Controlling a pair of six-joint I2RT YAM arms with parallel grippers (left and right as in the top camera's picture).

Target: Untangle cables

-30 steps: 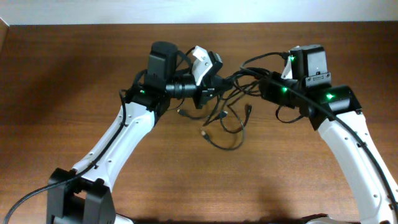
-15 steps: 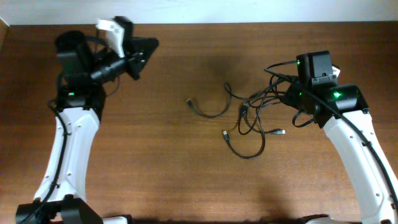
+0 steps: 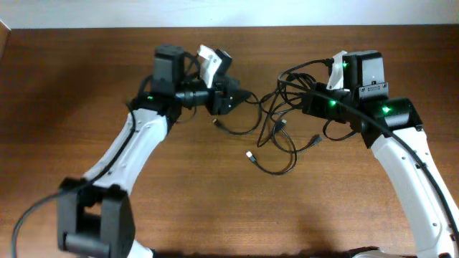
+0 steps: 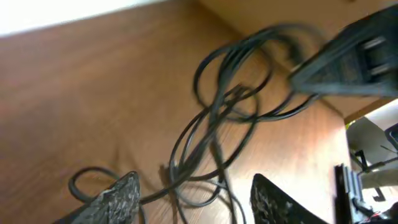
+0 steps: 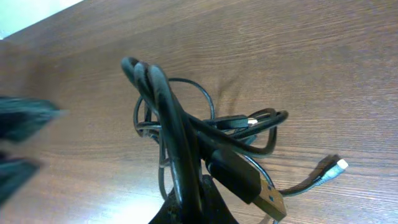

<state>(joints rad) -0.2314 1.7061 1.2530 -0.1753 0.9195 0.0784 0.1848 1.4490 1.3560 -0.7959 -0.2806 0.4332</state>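
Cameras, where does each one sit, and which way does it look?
Overhead: sits above the table and looks down at a slant. It shows both arms, with the left gripper and right gripper on either side of the cables.
Left wrist: sits on the left arm and looks out between its open fingers at the cables.
Right wrist: sits on the right arm and looks past its fingers, which are shut on the cables, down at the table.
Shared: all three views show the same cables.

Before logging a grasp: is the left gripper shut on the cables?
No, the left gripper has its fingers wide apart, with the cables lying loose between and beyond them.
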